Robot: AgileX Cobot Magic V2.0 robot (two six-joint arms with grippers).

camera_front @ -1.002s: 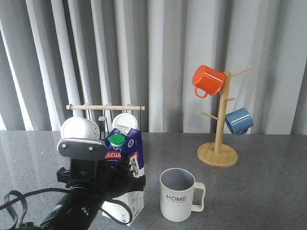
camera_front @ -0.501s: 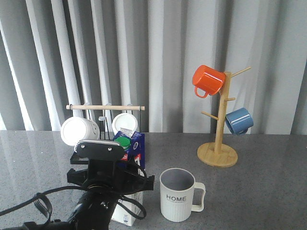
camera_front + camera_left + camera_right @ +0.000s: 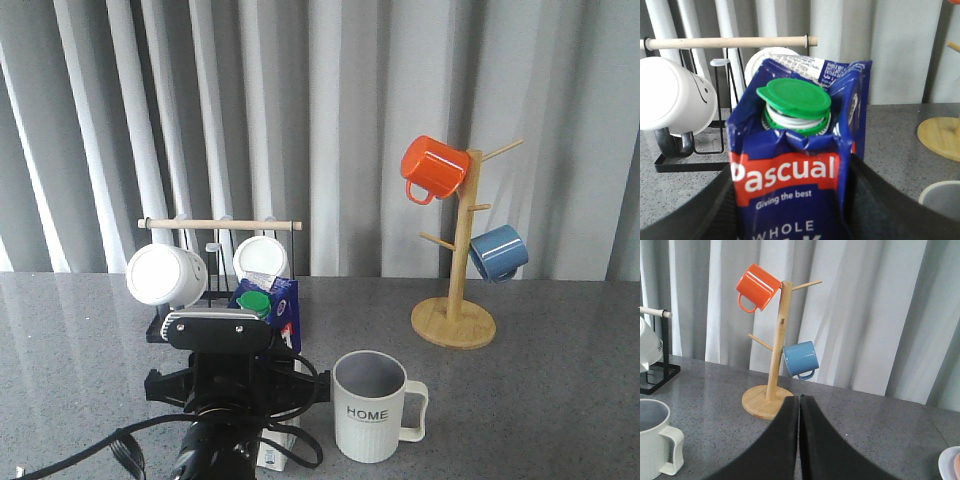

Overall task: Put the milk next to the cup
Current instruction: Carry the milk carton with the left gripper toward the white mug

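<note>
The milk (image 3: 790, 175), a blue carton with a green cap and a red "Pascual" label, fills the left wrist view. My left gripper (image 3: 792, 200) is shut on it, a dark finger pressed to each side. In the front view the carton's top (image 3: 272, 300) shows above my left arm, and its white base is low by the table. I cannot tell whether the base touches the table. The cup (image 3: 370, 405), a pale ribbed mug marked "HOME", stands just right of the carton with its handle to the right. My right gripper (image 3: 799, 399) is shut on nothing, above the table near the mug tree.
A wooden mug tree (image 3: 455, 300) at the back right carries an orange mug (image 3: 433, 167) and a blue mug (image 3: 498, 252). A black rack with a wooden rod (image 3: 220, 224) holds white mugs (image 3: 165, 274) behind the carton. Grey curtains close the back.
My left arm has moved the milk only slightly. The carton stands close to the cup's left side. The cup and mug tree have not moved.
</note>
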